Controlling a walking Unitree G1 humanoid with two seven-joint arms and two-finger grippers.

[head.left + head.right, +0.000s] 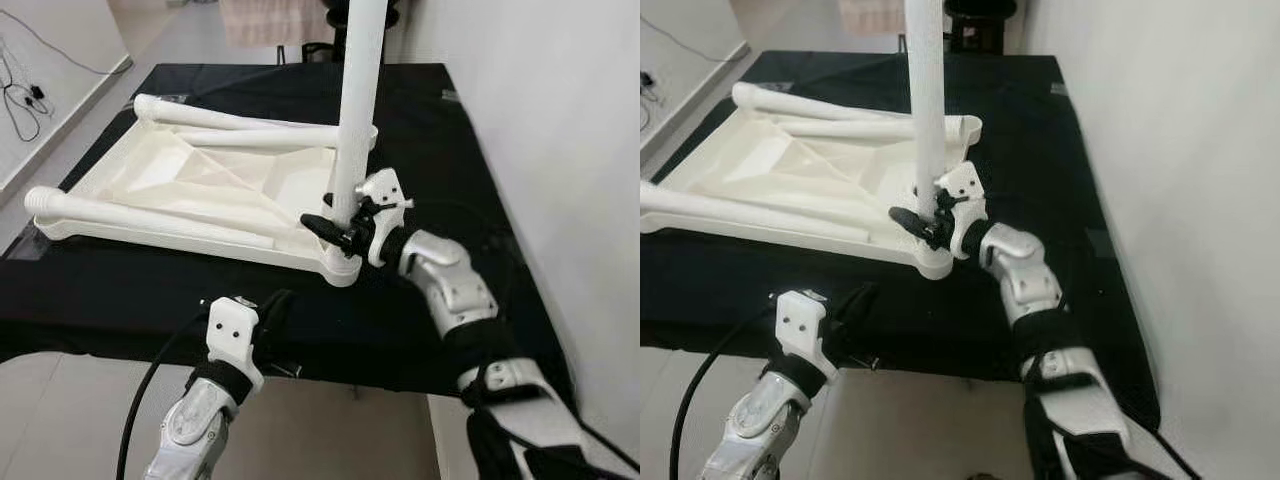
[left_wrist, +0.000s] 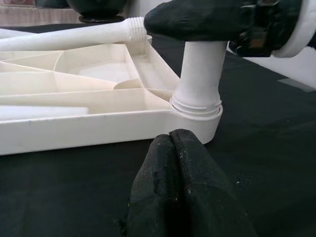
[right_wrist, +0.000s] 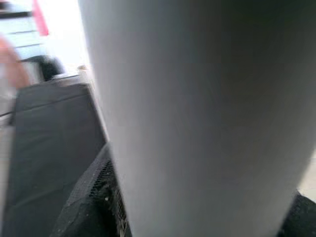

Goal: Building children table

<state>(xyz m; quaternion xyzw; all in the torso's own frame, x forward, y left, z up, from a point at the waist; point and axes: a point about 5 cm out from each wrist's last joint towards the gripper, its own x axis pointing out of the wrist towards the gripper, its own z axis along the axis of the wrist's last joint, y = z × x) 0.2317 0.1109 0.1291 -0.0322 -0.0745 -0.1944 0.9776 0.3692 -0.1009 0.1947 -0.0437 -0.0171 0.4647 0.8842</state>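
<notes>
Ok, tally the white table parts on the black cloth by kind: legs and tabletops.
White plastic legs: 4, one upright gripped by the right gripper, three lying
White ribbed plastic tabletop, upside down: 1
Total: 5

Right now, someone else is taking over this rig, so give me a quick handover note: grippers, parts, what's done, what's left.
Right gripper: shut on the upright leg, low down near its base.
Left gripper: shut, holding nothing, at the near edge of the black-covered table.
Tabletop: upside down on the cloth, ribs facing up.
Done: the upright leg stands in the near right corner socket; threads visible above the rim, so probably not fully screwed home.
Left: finish that leg, then fit the loose legs lying across the tabletop.
</notes>
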